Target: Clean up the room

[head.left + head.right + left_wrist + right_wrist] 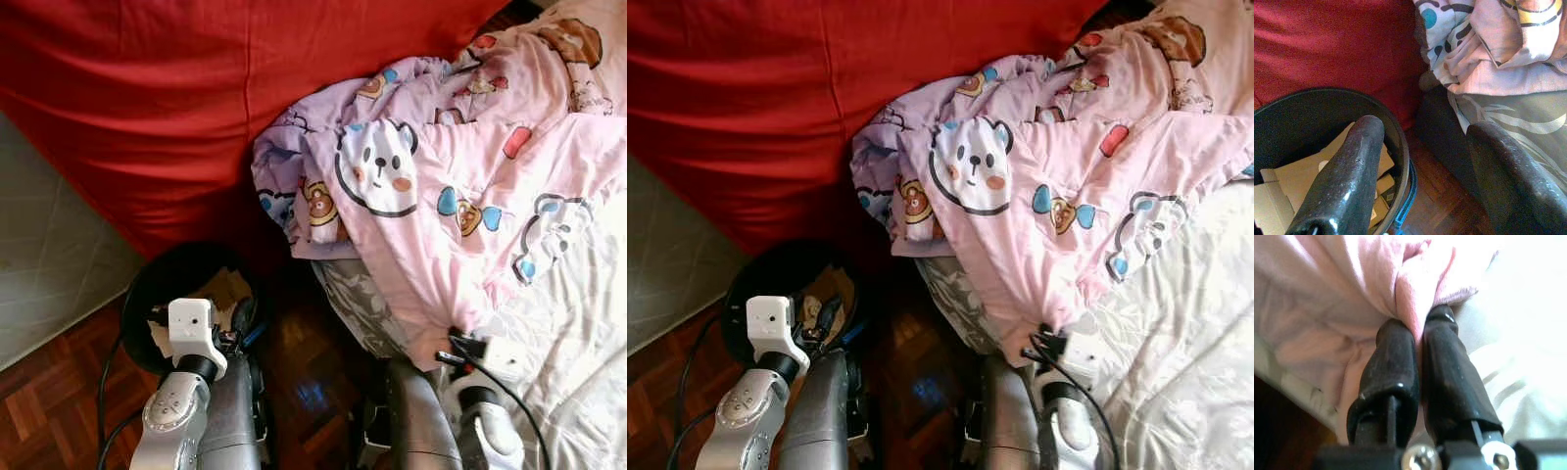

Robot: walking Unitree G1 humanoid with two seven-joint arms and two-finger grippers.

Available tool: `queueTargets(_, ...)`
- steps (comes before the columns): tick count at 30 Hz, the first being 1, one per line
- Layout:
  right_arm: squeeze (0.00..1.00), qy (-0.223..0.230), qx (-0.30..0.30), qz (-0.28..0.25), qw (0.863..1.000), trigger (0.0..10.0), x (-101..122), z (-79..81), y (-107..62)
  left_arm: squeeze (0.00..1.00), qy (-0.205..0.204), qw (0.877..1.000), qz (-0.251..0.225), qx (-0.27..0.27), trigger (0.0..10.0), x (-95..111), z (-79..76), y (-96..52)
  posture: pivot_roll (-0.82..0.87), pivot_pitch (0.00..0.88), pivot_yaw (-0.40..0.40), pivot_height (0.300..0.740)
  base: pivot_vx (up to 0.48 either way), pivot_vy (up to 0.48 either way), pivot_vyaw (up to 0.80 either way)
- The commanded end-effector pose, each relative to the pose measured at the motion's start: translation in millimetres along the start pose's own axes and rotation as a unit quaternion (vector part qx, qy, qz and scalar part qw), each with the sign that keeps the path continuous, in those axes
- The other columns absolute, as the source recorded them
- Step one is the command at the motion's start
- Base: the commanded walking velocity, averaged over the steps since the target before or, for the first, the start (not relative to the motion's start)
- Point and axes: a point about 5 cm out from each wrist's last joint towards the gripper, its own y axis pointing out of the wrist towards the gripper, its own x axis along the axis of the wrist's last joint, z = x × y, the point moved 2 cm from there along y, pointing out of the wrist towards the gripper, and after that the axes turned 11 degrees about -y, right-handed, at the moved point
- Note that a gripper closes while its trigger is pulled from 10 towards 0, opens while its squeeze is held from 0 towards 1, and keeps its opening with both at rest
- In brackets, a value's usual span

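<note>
Pink cartoon-print quilt [460,186] lies bunched on the bed [578,362]; its lower edge is pinched between the right gripper's [1418,335] closed fingers. Left gripper [1425,142], fingers spread and empty, hovers beside a black bin [1400,147] of cardboard.

No readable text or labels.

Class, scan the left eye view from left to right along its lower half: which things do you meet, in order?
Grey wall → black bin with cardboard, left gripper over it → dark wood floor → pink blanket, pinched by the right gripper → white sheet.
</note>
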Motion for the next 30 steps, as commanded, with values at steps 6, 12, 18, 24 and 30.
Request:
queueTargets(6, 0.00, -0.006, 0.001, 0.002, 1.000, 5.0, 3, 5.8, -3.8, 0.00, 0.004, 1.000, 0.018, 0.010, 10.0, -13, 7.2, -2.4, 0.06, 0.228, -0.023, 0.604, 0.000, 0.000, 0.00)
queueTargets(12, 0.00, 0.006, 0.017, -0.011, 1.000, 10.0, 12, 24.1, 0.5, 0.00, 0.006, 1.000, 0.022, 0.015, 10.0, -16, 12.0, -2.4, 0.06, 0.218, -0.020, 0.604, 0.000, 0.000, 0.00)
queueTargets(18, 0.00, -0.002, 0.028, -0.016, 0.999, 10.0, 18, 31.1, -1.3, 0.00, 0.006, 0.999, 0.031, 0.026, 10.0, -23, 20.6, -5.1, 0.06, 0.209, -0.016, 0.629, 0.000, 0.000, 0.00)
queueTargets(24, 0.00, -0.003, 0.024, -0.013, 1.000, 10.0, 18, 30.9, -2.9, 0.00, -0.011, 0.998, 0.047, 0.049, 10.0, -35, 30.6, -12.2, 0.06, 0.201, -0.012, 0.664, 0.000, 0.000, 0.00)
queueTargets(30, 0.00, -0.005, 0.018, -0.009, 1.000, 10.0, 19, 28.6, -4.6, 0.00, -0.011, 0.996, 0.058, 0.060, 10.0, -43, 37.8, -17.2, 0.06, 0.193, -0.010, 0.699, 0.000, 0.000, 0.00)
